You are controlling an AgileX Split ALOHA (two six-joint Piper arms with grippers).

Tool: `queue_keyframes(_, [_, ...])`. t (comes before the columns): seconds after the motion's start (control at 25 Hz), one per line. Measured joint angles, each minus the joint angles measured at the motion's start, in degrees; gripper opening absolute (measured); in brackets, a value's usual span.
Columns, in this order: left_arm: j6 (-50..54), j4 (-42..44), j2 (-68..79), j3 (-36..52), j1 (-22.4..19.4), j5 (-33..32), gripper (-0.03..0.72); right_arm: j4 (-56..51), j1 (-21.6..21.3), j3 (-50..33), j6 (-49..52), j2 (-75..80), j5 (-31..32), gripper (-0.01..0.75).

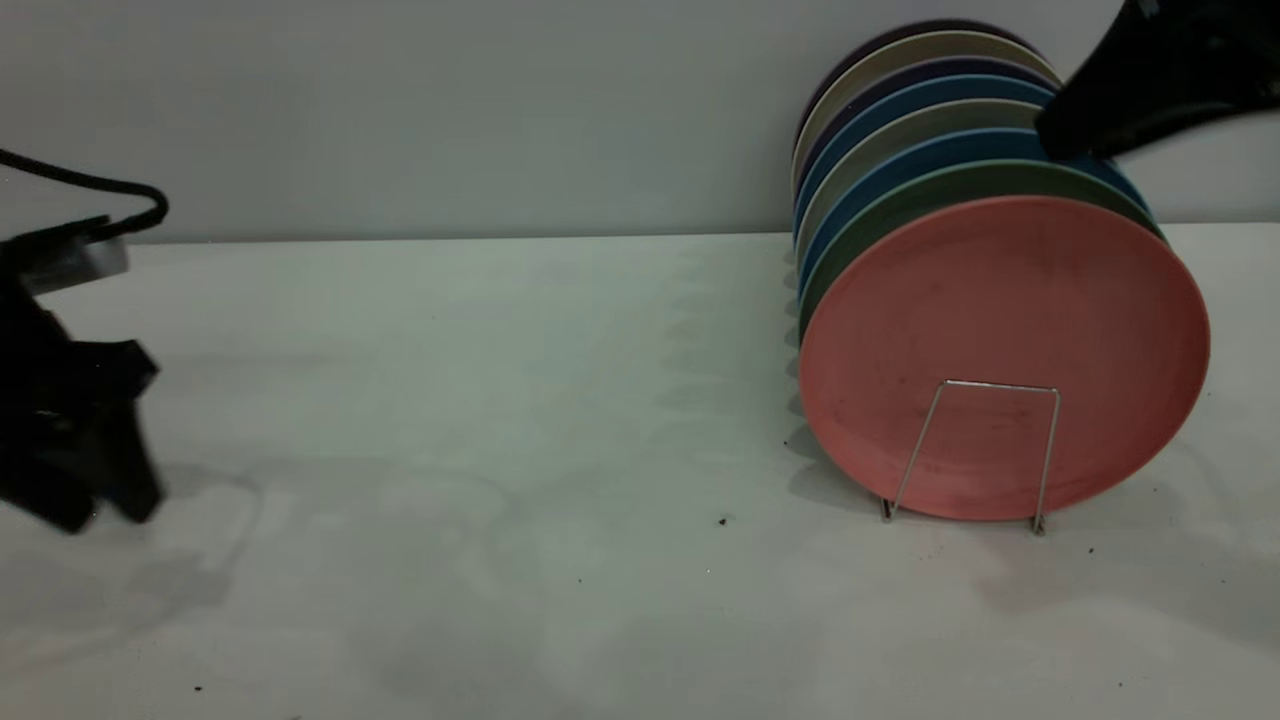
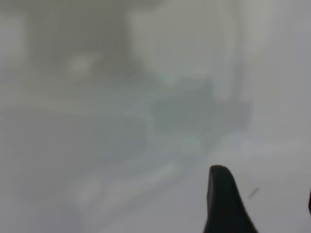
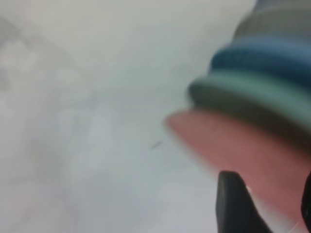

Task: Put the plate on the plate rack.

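The salmon-pink plate stands on edge at the front of the row of plates, leaning back on the green plate. The front loop of the silver wire plate rack rises in front of its lower half. My right gripper hangs above and in front of the plates' top edges at the upper right. In the right wrist view it is open, with the pink plate below its fingers and not gripped. My left gripper is moving low at the far left edge, open and empty.
Behind the pink plate stand a green plate, blue plates, grey ones and a dark one, all upright in the rack near the back wall. A black cable loops above the left arm. The white table carries a few dark specks.
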State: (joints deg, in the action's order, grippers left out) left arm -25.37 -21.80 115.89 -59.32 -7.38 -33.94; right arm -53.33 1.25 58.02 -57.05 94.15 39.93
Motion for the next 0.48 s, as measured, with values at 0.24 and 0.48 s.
queue_keyframes(0.24, [17.3,20.4,-6.5,-2.3,0.0,-8.2,0.445,13.1,0.0,-0.1,21.2,-0.1,9.2,0.350])
queue_keyframes(0.48, [18.5,21.8,-22.1,-0.9,0.0,-12.3,0.445,25.5,0.0,-0.1,31.4,-6.4,16.0,0.350])
